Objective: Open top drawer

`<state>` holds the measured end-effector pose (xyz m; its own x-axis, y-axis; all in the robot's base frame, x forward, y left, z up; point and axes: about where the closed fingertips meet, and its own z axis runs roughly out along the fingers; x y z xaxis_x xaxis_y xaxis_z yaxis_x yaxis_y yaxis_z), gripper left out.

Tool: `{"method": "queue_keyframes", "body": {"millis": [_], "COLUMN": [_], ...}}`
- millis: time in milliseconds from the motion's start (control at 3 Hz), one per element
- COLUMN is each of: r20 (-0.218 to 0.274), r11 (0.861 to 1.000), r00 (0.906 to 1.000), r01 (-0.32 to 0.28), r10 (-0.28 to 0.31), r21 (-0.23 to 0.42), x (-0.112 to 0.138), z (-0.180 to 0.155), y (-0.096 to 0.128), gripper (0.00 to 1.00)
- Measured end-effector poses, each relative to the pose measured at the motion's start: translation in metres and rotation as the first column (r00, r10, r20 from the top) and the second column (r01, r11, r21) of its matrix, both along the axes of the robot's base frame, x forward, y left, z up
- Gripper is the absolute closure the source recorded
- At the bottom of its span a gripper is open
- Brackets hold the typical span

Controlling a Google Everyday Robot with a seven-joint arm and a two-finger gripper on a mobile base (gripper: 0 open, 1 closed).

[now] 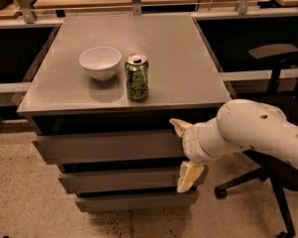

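**Spotter:** What's nearest to you, and what is the end effector doing?

**Operator:** Nearest is my end effector (pixel 178 155), below and to the right of the green can (pixel 137 77). Its two pale fingers (pixel 189 176) are spread wide and hold nothing. One sits at the upper edge of the top drawer (pixel 107 147), the other down by the slimmer front beneath it.

**Spotter:** And the drawer itself?

**Operator:** It's straight below the can, right under the tabletop (pixel 188 58) edge, the tallest of three grey fronts. Its long axis runs left to right across my view. The face points towards me, so I'd pull straight out, away from the can.

**Spotter:** How will it handle?

**Operator:** I judge it stiff sheet metal, smooth and handleless, so slippery to pinch face-on. On slides it should run lightly. I'd hook the top lip in the dark gap, near the right end where I am, though an off-centre pull may rack it.

**Spotter:** Anything behind?

**Operator:** A white bowl (pixel 100 62) just left of the can. A jerk could rock the can.
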<state>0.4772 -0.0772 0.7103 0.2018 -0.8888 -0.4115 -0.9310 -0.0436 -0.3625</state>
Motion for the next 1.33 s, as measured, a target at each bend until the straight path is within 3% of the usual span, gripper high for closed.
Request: {"method": "queue_keyframes", "body": {"millis": [1000, 1333], "r20": [-0.055, -0.075], "r11": [0.998, 0.998], "r00": [0.9984, 0.9971], "r01": [-0.017, -0.017], "r10": [0.014, 0.012], "r21": [-0.062, -0.068], "x": [0.037, 0.045], "z": [-0.028, -0.036], "y": [-0.026, -0.032], "gripper": [0.02, 0.1]}}
